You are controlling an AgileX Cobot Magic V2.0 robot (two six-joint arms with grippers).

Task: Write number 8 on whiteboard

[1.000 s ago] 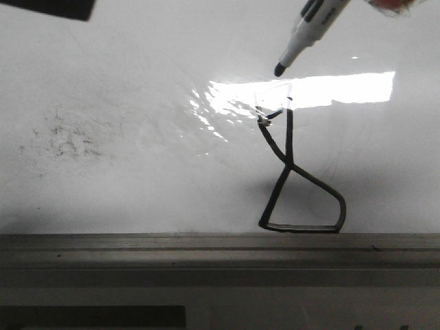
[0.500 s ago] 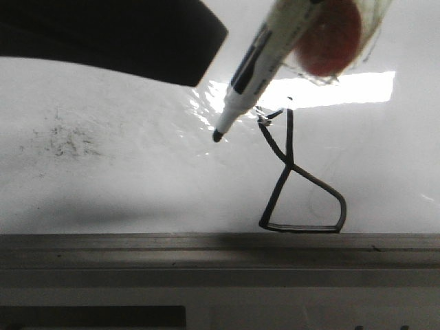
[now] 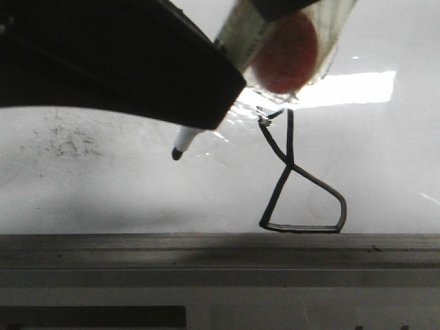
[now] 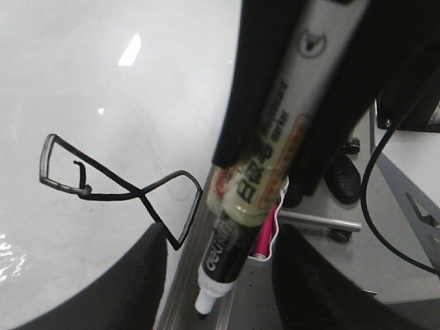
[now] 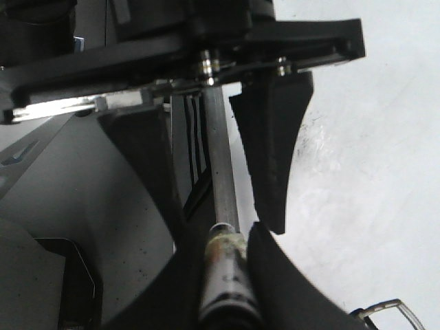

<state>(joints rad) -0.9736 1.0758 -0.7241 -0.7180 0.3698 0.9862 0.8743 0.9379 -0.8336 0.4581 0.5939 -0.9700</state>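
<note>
Marker point(image 3: 184, 141) slants tip-down off the whiteboard point(image 3: 82, 185), left of the number 8 point(image 3: 297, 180), pinched in the left gripper point(image 4: 289, 137); right gripper's point(image 5: 213, 199) fingers stand apart.

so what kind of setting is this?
Probably a lab or office test bench: a glossy whiteboard with a metal ledge, and beyond its edge a grey floor with loose cables and what look like caster wheels.
</note>
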